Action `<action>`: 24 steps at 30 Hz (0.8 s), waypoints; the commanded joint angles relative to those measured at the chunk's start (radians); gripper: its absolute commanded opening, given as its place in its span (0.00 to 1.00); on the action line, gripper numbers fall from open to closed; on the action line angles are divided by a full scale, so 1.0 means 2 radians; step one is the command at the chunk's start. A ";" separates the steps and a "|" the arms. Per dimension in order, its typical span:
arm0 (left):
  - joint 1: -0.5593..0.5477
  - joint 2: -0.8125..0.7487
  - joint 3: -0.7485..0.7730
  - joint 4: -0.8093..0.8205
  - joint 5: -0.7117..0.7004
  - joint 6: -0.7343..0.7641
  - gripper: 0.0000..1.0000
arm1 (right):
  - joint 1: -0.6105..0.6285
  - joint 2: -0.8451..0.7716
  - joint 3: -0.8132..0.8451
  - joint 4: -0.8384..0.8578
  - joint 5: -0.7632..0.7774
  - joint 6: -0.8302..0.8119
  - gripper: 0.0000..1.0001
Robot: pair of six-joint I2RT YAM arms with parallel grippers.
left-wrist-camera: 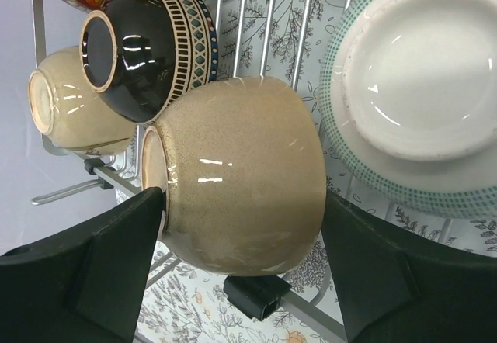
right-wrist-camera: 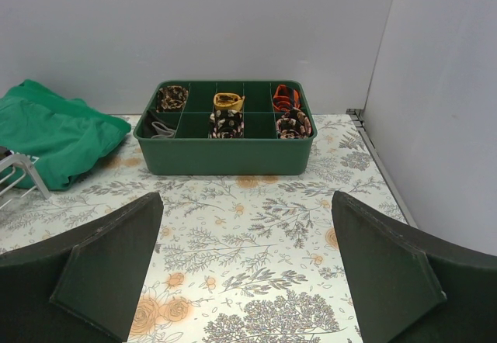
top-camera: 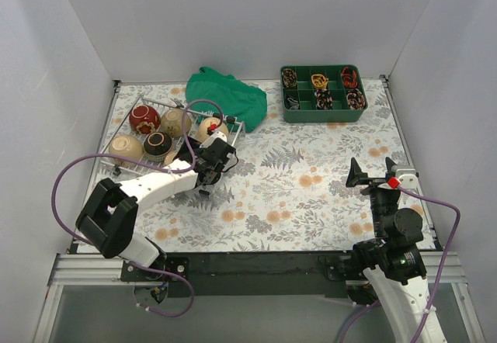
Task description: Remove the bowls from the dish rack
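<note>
Top view: left gripper (top-camera: 192, 153) down inside dish rack (top-camera: 130, 174) at far-left of counter (top-camera: 311, 195), among bowls (top-camera: 158, 145). Right gripper (top-camera: 375, 174) wide open over near-right, well apart from rack.

Left wrist view: fingers (left-wrist-camera: 109, 281) pressed against both sides of tan bowl (left-wrist-camera: 241, 172), tipped on its side on rack wires. Dark bowl (left-wrist-camera: 147, 48) just beside it.

Right wrist view: jaws spread, holding nothing. Green tray (right-wrist-camera: 225, 157) ahead, green cloth (right-wrist-camera: 54, 129) at left.
</note>
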 commanded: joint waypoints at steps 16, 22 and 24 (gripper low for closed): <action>0.005 -0.059 0.045 0.025 -0.018 -0.019 0.00 | 0.002 -0.084 0.000 0.019 -0.073 -0.012 0.99; 0.022 -0.056 0.063 0.019 -0.010 -0.025 0.00 | 0.002 -0.040 0.019 0.018 -0.159 -0.006 0.99; 0.029 -0.056 0.075 0.012 -0.005 -0.031 0.00 | 0.002 -0.010 0.034 0.018 -0.194 0.003 0.98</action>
